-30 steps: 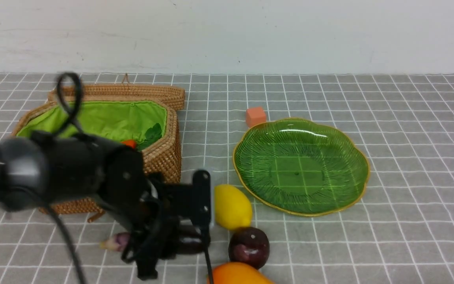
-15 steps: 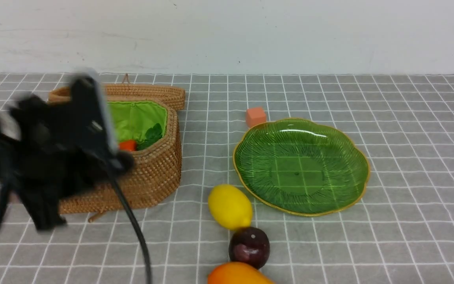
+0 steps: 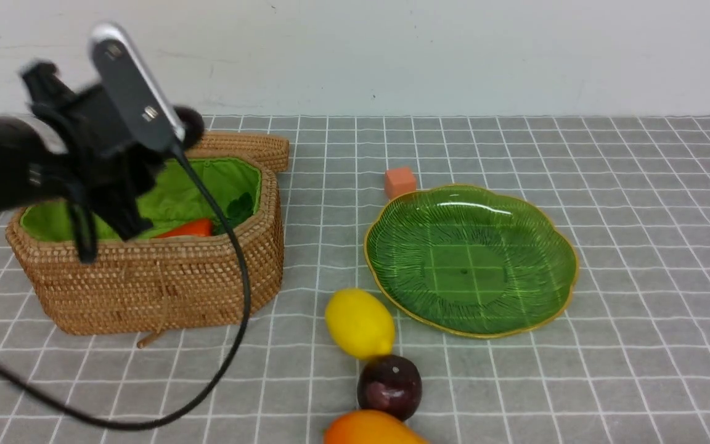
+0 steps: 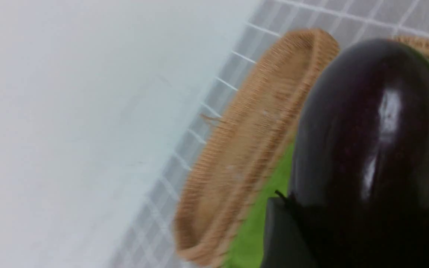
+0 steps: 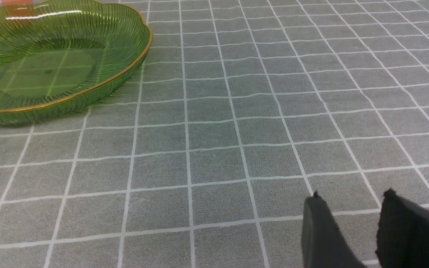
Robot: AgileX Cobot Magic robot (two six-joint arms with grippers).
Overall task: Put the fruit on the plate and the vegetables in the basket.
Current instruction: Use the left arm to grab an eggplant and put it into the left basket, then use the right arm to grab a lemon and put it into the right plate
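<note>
Fingers, left gripper: clamped on the eggplant, whose glossy dark purple rounded end juts out past them. The eggplant is off the table, held over the open basket, with the green lining and the wicker lid behind it in the left wrist view; it is not yet inside. In the front view the left arm is blurred and hangs above the basket's 10 o'clock portion. Fingers, right gripper: slightly parted, holding nothing, low over the checked cloth beside the plate. Basket: at 9 o'clock of the plate, apart from it, with the lid propped along its 12 o'clock side. Showing inside are an orange-red item and some green leaves. Lemon: on the cloth at 7 o'clock of the plate, just beside the rim. Plum: at 5 o'clock of the lemon, touching it. Mango: at 7 o'clock of the plum, against it, cut off by the frame edge. Orange cube: at 11 o'clock of the plate, close by the rim. Black cable: trails from the left arm down in front of the basket.
</note>
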